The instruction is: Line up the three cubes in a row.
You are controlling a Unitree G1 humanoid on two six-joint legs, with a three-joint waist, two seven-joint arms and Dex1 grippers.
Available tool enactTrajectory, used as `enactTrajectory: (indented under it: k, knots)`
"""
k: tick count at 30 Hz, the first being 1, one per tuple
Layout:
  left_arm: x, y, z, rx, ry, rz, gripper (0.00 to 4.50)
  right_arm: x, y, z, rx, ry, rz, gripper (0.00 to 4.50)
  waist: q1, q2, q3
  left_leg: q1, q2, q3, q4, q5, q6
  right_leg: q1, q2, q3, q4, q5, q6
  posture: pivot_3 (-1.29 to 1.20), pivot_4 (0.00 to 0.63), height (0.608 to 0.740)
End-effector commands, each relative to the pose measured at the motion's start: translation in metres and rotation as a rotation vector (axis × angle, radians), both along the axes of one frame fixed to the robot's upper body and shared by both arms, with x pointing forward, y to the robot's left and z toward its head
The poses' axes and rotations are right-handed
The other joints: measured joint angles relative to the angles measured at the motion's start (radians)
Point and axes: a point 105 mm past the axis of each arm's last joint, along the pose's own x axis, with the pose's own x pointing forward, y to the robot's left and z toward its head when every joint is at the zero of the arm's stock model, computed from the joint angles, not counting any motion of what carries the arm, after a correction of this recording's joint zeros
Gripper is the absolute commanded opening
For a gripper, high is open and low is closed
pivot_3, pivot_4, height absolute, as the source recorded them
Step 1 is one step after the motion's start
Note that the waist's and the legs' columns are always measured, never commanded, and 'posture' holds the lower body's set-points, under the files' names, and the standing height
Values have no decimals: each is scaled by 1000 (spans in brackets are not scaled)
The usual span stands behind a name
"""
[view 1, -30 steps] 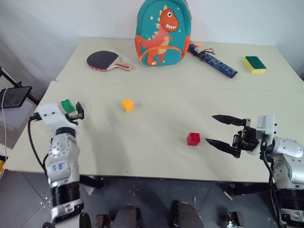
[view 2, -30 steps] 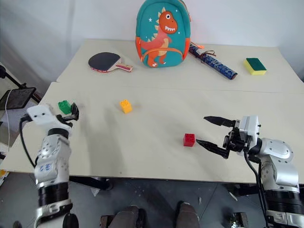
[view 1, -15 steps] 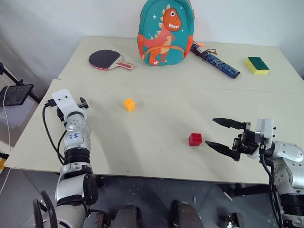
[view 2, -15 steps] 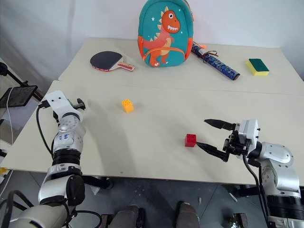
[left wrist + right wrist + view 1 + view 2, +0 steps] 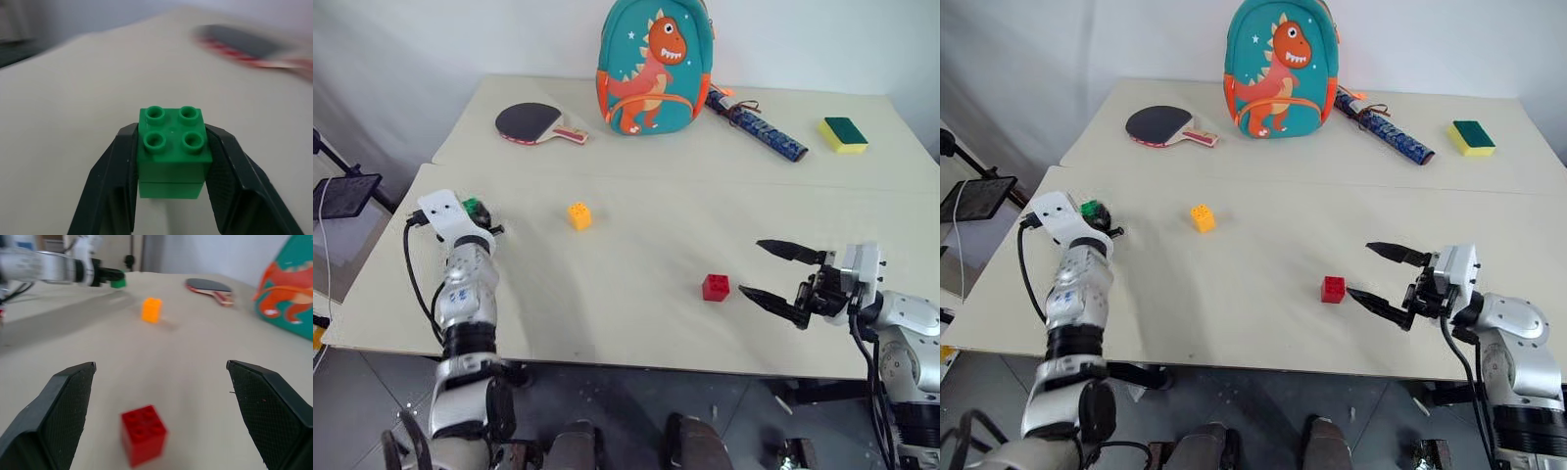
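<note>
Even light, wrist bkgd blurred

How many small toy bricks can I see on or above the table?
3. The green brick is gripped in the left gripper near the table's left edge, the orange-yellow brick lies mid-table, and the red brick lies before the open right gripper.

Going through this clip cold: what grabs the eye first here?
The dinosaur backpack standing at the table's far edge stands out most, between a ping-pong paddle and a sponge. Nearer, the left gripper is shut on the green cube at the table's left side. The right gripper is wide open beside the red cube, and the orange-yellow cube sits mid-table.
</note>
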Motion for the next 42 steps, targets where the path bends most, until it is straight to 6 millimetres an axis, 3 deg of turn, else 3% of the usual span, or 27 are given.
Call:
enactTrajectory:
  k: [1, 2, 4, 6, 7, 10, 12, 14, 17, 28, 33, 37, 40, 42]
  knots:
    - [-38, -33, 49, 155, -199, -482, 1491, -10, -22, 15, -36, -47, -61, 4500, -1, 0, 0, 0, 0, 0, 0, 0, 0, 0, 0, 0, 1, 0, 0, 0, 150, 740]
    - [-57, -49, 53, 240, -227, -666, 1491, -13, -27, 13, -49, -35, -71, 4500, -1, 0, 0, 0, 1, 0, 0, 0, 0, 0, 1, 0, 0, 0, 0, 0, 150, 740]
    - [-94, -83, 32, 420, -105, -1067, 1491, -20, -36, 6, -75, -1, -91, 4500, 0, 0, 0, 1, 1, 1, 0, -1, -1, 0, 1, 0, 0, 0, 0, 0, 150, 740]
    - [-104, -99, 14, 496, -13, -1241, 1491, -24, -37, 1, -81, 18, -100, 4500, 9, 5, -1, 2, 0, 1, 0, -1, -1, 2, 0, 1, -1, 0, -1, 0, 150, 740]
    - [-103, -103, 12, 504, -6, -1265, 1491, -24, -37, 0, -80, 21, -100, 4500, 12, 7, -1, 2, -1, 1, 0, -1, 0, 3, 0, 1, -2, -1, -1, 0, 150, 740]
    - [-89, -151, -7, 558, -2, -1415, 1491, -34, -34, -14, -119, 49, -76, 4500, 26, 6, -1, 2, -1, 2, 1, 1, 2, 4, 0, 2, -3, -1, -2, 0, 150, 740]
    - [-83, -172, -20, 618, 17, -1478, 1491, -38, -31, -18, -131, 59, -61, 4500, 26, 6, 0, 0, -1, 3, 5, 1, 2, 3, 0, 2, -2, 0, -3, 0, 150, 740]
    - [-65, -196, -21, 596, -14, -1450, 1491, -41, -28, -17, -125, 60, -61, 4500, 24, 6, 0, 0, -1, 4, 6, 0, 2, 3, 0, 3, -1, 0, -3, 0, 150, 740]
    - [-59, -216, -30, 612, -11, -1499, 1491, -46, -25, -16, -116, 71, -59, 4500, 13, 5, 0, 0, 0, 5, 6, 0, 2, 2, 0, 3, -1, 0, -3, 0, 150, 740]
    - [-53, -239, -41, 687, -19, -1564, 1491, -57, -8, -26, -72, 116, -46, 4500, 11, 5, 0, -2, 0, 3, 9, -1, 4, 2, 0, 2, -1, 0, -3, 0, 150, 740]
    - [-52, -242, -34, 669, -65, -1554, 3131, -58, -3, -28, -55, 114, -55, 4500, 8, 5, 0, -2, 0, 3, 10, -1, 4, 2, 0, 2, -1, 0, -3, 0, 150, 740]
    - [-55, -224, -19, 657, -126, -1525, 4408, -58, 2, -29, -49, 125, -32, 4500, 4, 5, 0, -2, 0, 3, 9, -1, 4, 2, 0, 2, 0, 0, -3, 0, 150, 740]
    - [-59, -203, -9, 661, -157, -1502, 4461, -56, 5, -27, -44, 129, -14, 4500, -3, 5, 0, -1, 1, 3, 9, -1, 4, 2, 0, 2, 0, 0, -3, 0, 150, 740]
    - [-63, -169, 9, 619, -218, -1406, 4461, -51, 9, -23, -16, 138, 12, 4500, -5, 5, 0, 0, 1, 3, 9, -2, 3, 2, 0, 2, 2, 0, -3, 0, 150, 740]
